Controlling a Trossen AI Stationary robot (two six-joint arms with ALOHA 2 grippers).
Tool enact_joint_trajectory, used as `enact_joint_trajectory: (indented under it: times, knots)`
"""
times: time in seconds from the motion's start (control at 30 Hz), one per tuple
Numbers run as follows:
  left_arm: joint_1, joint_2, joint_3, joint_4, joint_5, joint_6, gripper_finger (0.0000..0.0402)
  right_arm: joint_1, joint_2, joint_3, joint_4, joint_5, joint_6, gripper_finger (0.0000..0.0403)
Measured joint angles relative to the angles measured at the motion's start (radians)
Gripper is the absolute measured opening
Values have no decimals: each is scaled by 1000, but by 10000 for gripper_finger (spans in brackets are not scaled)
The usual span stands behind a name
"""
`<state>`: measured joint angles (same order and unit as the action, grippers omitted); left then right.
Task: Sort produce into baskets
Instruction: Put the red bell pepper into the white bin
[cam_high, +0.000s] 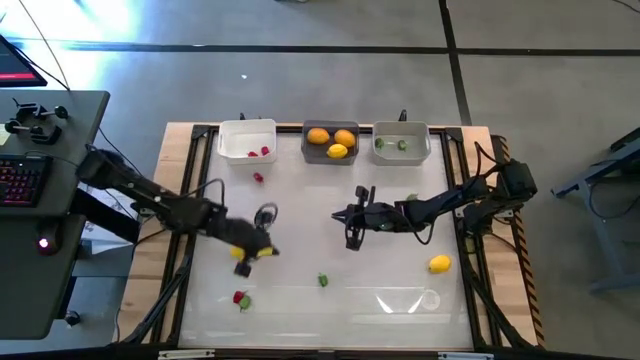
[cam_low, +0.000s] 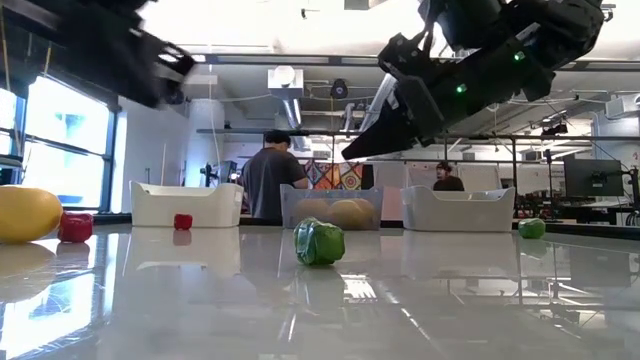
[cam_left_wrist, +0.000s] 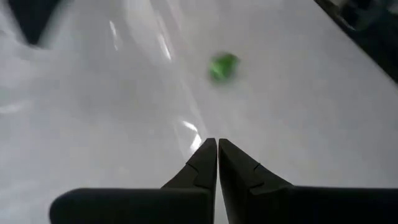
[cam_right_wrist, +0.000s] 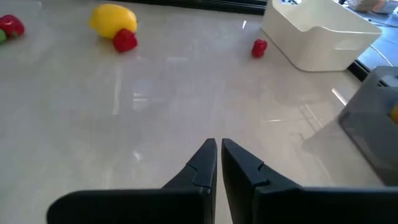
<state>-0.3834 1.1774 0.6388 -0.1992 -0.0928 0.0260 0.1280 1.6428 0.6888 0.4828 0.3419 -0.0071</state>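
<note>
Three baskets stand in a row at the far edge: white (cam_high: 247, 140) with red berries, dark grey (cam_high: 330, 142) with orange and yellow fruits, light grey (cam_high: 401, 142) with green bits. Loose on the table lie a lemon (cam_high: 262, 253) beside a red berry (cam_high: 240, 268), a red-and-green piece (cam_high: 241, 298), a green piece (cam_high: 322, 280), another lemon (cam_high: 439, 264) and a red berry (cam_high: 258, 177). My left gripper (cam_left_wrist: 217, 142) is shut and empty, raised over the left lemon (cam_low: 25, 213). My right gripper (cam_right_wrist: 219, 143) is shut and empty, raised over the table's middle (cam_high: 340, 214).
A small green bit (cam_low: 531, 228) lies toward the far right. The table's near right part holds only the second lemon. Two people stand in the room beyond the far edge (cam_low: 272, 180). A desk with a keyboard stands off the left side (cam_high: 30, 180).
</note>
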Motion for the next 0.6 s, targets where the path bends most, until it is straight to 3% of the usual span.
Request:
enact_joint_trajectory:
  times: [0.27,0.43,0.6]
  knots:
    - [-287,0,93,-331,-93,-391,49,4,0,0,0,25,68,16]
    - [-420,16,92,-384,-62,-631,105,31,0,0,0,25,88,16]
    - [-506,73,92,-380,-43,-773,156,57,0,0,0,44,89,16]
